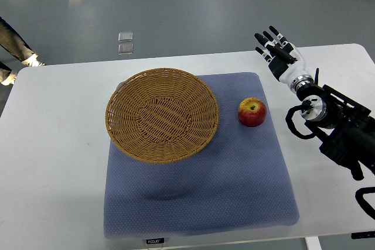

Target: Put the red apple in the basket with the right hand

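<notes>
The right hand (pixel 276 51), fingers extended and empty, hovers well apart from the round red apple (pixel 252 112); a glancing grasp could roll it away from the round woven wicker basket (pixel 162 114)

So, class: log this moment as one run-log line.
right hand open, empty | apple on mat | basket empty | grasp not begun

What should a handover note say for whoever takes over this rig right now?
Right hand: open, fingers extended, holding nothing, raised over the table's far right edge, apart from the apple.
Left hand: partly in view at the left edge.
Red apple: on the blue mat, just right of the wicker basket, not touching it.
Basket: empty, on the mat.
Done: nothing yet.
Left: reach, grasp the apple, place it in the basket.
</notes>
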Controlling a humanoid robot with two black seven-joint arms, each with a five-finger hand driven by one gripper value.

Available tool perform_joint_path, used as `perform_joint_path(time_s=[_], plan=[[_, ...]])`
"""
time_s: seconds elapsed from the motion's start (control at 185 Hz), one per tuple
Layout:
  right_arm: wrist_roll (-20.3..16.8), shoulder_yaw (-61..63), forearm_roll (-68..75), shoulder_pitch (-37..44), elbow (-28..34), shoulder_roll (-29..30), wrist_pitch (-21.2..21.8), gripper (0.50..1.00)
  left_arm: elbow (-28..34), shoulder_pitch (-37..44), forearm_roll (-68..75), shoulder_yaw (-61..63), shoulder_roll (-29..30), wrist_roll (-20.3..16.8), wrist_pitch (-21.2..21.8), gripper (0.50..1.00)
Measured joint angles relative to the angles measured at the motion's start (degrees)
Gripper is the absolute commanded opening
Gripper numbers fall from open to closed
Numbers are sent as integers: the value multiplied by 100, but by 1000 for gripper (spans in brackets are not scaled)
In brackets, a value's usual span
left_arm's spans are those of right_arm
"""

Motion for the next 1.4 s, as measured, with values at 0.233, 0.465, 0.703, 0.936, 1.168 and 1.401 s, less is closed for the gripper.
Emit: perform_joint_path(time_s=[0.233,0.465,0.703,0.936,1.168,1.401], plan=[[0,0,0,0,0,0,0,924,34,4,-13,4,0,-34,-8,1000],[0,-11,0,-5,0,8,5,924,57,-7,-1,64,0,-17,-9,1000],[0,-10,0,-23,0,8,4,924,49,-9,0,62,0,-17,-5,1000],[4,-40,0,-4,0,3,-10,924,55,-9,0,60,0,-17,0,1000],[4,-83,0,113,0,24,-115,924,53,-9,1,60,0,-17,0,1000],[-14,-111,-205,175,14,-25,-204,924,53,-9,1,60,0,-17,0,1000]])
